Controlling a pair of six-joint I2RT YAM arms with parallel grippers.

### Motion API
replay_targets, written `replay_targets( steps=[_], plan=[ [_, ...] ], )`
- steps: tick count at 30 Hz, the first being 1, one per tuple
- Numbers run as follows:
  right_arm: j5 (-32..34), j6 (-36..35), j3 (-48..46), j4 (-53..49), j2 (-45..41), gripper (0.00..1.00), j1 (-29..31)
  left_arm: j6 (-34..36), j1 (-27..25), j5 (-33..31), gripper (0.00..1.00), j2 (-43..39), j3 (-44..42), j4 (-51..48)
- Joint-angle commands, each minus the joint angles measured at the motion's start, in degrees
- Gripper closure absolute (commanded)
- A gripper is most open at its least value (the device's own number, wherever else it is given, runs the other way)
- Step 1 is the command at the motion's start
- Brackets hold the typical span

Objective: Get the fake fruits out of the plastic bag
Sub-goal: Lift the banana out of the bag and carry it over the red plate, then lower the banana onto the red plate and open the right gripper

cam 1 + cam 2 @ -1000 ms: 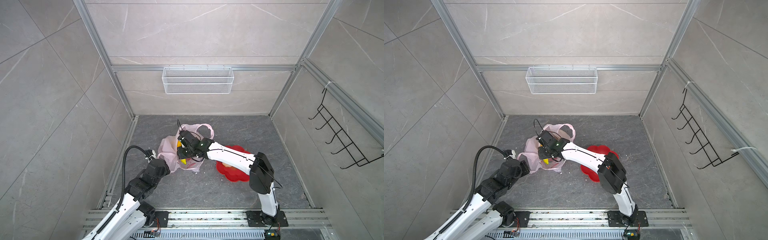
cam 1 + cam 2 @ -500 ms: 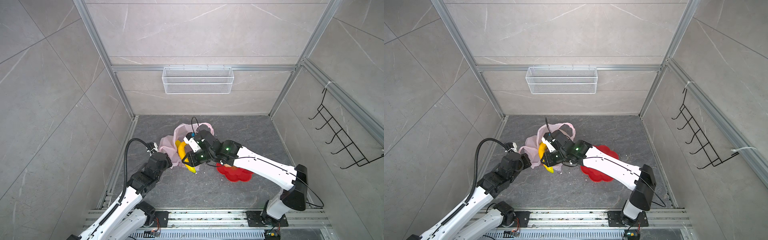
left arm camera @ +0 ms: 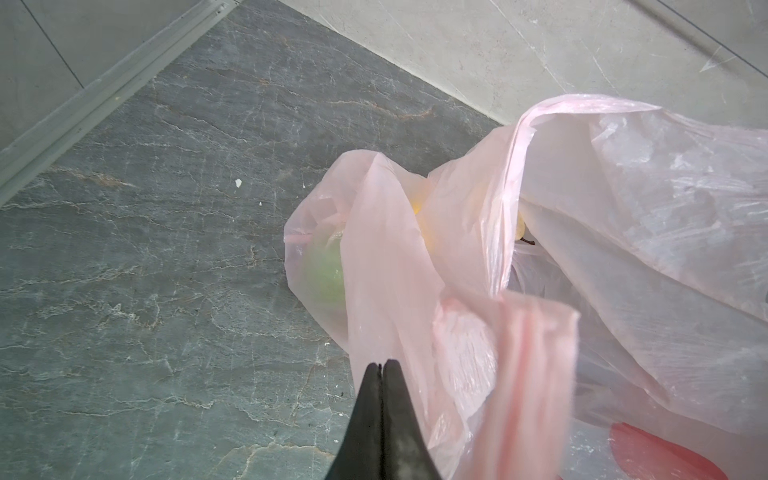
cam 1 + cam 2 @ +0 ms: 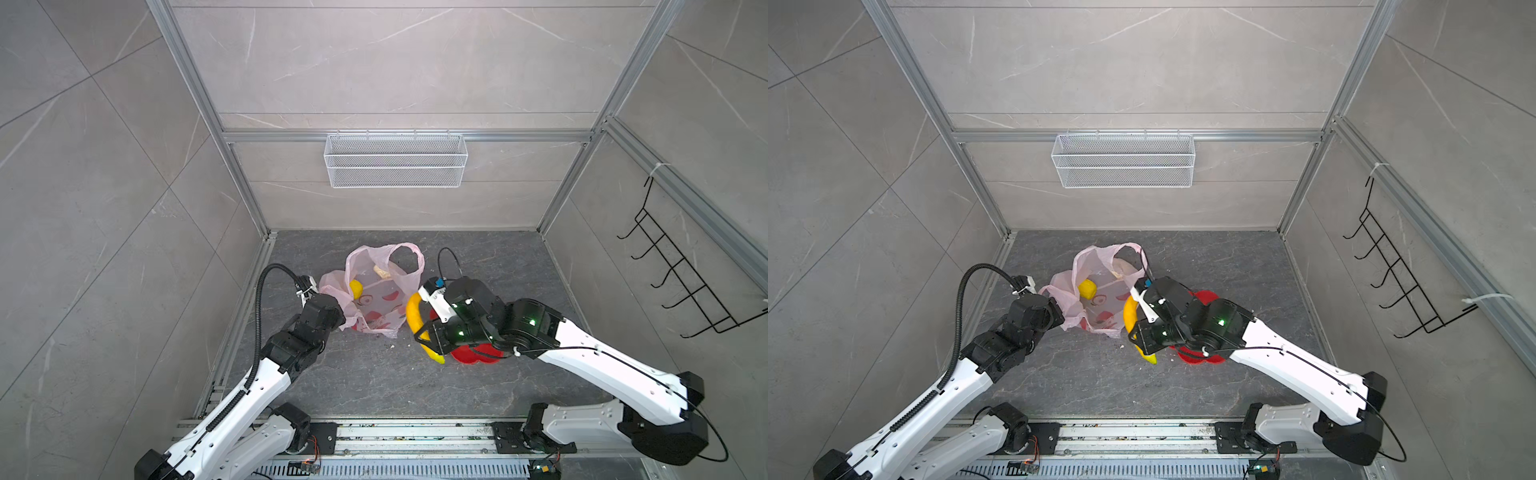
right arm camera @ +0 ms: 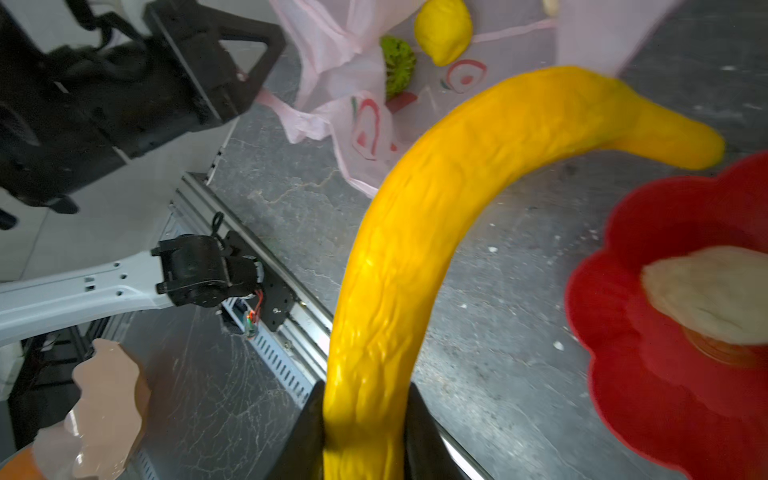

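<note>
Right gripper [image 5: 365, 419] clamped near the middle of the banana [image 5: 436, 216], clear of the plastic bag [image 4: 374, 291] mid-tabletop [image 4: 374, 386], beside the red flower dish [image 5: 665, 374]. Left gripper [image 3: 380, 365] pinched shut on a bag handle. Risk: the banana may pivot or slip and miss the dish.

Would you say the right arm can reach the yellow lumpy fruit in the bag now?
Probably not yet: the right gripper is shut on the banana. Otherwise the yellow lumpy fruit lies exposed in the open plastic bag.

White links [image 4: 615, 370], black joints [image 4: 291, 349], ribbed black hose [image 4: 258, 324], green lights [image 4: 532, 322]
</note>
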Motion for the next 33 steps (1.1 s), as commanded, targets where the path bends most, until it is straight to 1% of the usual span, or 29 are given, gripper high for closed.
replay_targets(
  steps=[1, 5, 10, 14, 19, 24, 33],
  plan=[
    [4.70, -1.42, -4.63, -4.01, -2.35, 0.82, -3.53, 0.17, 0.04, -3.37, 1.00, 0.16, 2.44, -1.94],
    [6.73, -4.10, -8.98, -1.65, -0.41, 0.81, -9.44, -0.14, 0.04, -3.37, 1.00, -0.35, 2.18, -1.95],
    [5.79, -4.53, -13.11, 8.10, 6.61, 0.81, -14.19, -0.26, 0.04, -2.71, 1.00, -0.36, 2.09, -2.04],
    [6.80, -3.90, -13.69, 12.91, 12.53, 0.80, -15.39, -0.41, 0.04, -2.58, 1.00, -1.13, 1.57, -2.22],
    [7.15, -3.95, -13.70, 15.05, 17.02, 0.80, -16.58, -0.32, 0.05, -3.09, 1.00, -2.30, 1.21, -3.40],
    [7.72, -3.66, -15.25, 16.06, 18.23, 0.80, -17.81, -0.71, 0.04, -3.37, 1.00, -3.41, 0.43, -3.81],
    [7.31, -2.99, -18.27, 17.76, 18.77, 0.80, -19.01, -0.71, 0.04, -3.02, 1.00, -2.93, 0.47, -3.81]
  ],
)
